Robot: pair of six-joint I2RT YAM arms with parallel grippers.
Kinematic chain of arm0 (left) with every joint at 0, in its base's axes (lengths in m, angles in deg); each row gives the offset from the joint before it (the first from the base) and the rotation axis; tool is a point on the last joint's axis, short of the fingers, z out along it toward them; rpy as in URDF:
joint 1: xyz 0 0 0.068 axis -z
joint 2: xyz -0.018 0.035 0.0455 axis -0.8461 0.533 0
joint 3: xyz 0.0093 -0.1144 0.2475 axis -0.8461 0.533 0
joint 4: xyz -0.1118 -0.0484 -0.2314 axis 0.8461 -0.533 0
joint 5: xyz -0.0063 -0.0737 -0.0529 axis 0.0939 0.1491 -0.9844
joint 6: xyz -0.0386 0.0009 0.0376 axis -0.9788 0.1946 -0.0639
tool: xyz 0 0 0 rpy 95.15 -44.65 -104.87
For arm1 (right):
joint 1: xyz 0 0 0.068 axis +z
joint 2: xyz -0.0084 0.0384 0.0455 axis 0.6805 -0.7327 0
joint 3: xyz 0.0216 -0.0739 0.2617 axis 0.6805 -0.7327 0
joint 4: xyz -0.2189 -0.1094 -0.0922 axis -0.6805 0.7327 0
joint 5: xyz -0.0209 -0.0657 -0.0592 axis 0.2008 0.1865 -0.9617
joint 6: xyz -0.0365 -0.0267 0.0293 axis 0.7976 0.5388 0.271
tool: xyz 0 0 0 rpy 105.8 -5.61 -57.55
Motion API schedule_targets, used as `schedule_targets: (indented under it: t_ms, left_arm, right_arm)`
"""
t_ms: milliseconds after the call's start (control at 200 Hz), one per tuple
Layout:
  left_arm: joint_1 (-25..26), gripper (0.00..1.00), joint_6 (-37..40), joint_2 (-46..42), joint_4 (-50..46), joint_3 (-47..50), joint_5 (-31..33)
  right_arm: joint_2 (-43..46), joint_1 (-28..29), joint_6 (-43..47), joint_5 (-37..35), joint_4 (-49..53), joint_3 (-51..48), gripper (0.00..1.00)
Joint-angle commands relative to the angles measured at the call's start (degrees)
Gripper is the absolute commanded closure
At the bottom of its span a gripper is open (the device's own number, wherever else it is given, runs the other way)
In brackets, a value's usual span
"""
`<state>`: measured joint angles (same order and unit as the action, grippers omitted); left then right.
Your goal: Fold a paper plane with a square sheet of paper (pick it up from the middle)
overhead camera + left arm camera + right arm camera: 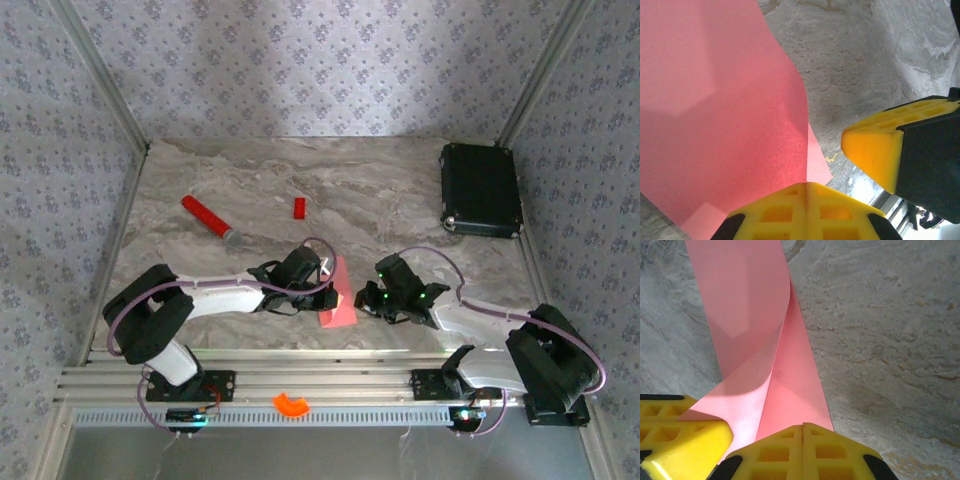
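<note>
The pink sheet of paper point(339, 303) is near the front edge of the table point(400, 200), in the middle between the two arms, and it is bent into a loose fold. The left jaws are pressed together on one edge of it. The right jaws are pressed together on the paper too, just beside them. A red stick point(208, 218), a small red block point(298, 207) and a black case point(481, 189) lie farther back.

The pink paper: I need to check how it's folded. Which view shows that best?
Right wrist: the paper fills the middle, its two overlapping layers and crease plain, running into the right gripper. Left wrist shows one broad curved face, little of the fold. Top external shows a small, distant pink patch.
</note>
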<state>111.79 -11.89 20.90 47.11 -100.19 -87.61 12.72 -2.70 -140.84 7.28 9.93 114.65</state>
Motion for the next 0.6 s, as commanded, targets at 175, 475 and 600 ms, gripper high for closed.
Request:
schedule_targets:
  t_ms: [175,475,600]
  left_arm:
    - [-0.44,1.00,0.31,0.82,0.00,-1.13,-0.70]
    - [-0.52,1.00,0.65,0.00,-0.53,-0.54,-0.20]
    - [-0.47,0.99,0.88,-0.06,-0.63,-0.54,-0.13]
  right_arm:
    - [-0.71,0.77,-0.59,-0.13,0.77,1.37,0.95]
    - [-1.25,1.94,-1.63,-0.04,-1.50,0.93,1.00]
    - [-3.15,3.39,-2.17,0.47,-4.00,1.44,1.00]
